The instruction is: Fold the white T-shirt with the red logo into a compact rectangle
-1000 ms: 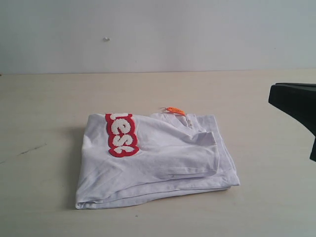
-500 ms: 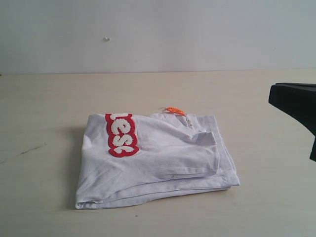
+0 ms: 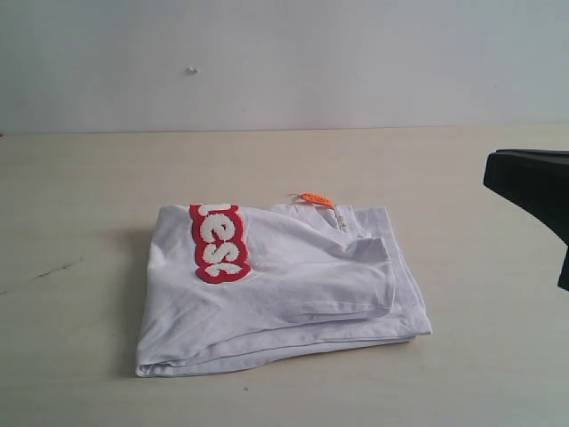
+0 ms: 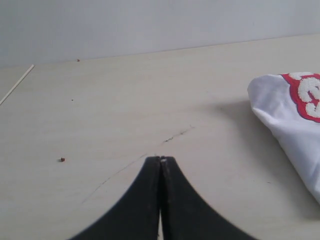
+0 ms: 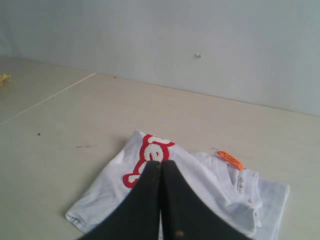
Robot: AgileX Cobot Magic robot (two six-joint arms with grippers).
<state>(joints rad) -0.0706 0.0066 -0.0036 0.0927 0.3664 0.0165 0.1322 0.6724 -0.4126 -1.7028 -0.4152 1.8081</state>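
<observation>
The white T-shirt (image 3: 284,285) lies folded into a rough rectangle on the table, with part of the red logo (image 3: 218,242) on its top left fold and an orange tag (image 3: 316,199) at the far edge. My right gripper (image 5: 161,162) is shut and empty, held above and back from the shirt (image 5: 210,185); the red logo (image 5: 145,160) shows just past its tips. Only a black part of the right arm (image 3: 533,191) enters the exterior view at the right edge. My left gripper (image 4: 161,159) is shut and empty over bare table, left of the shirt's edge (image 4: 290,130).
The light wooden table (image 3: 89,178) runs back to a pale wall (image 3: 284,62). A thin dark scratch (image 4: 177,134) and a small crumb (image 4: 62,159) mark the tabletop near the left gripper.
</observation>
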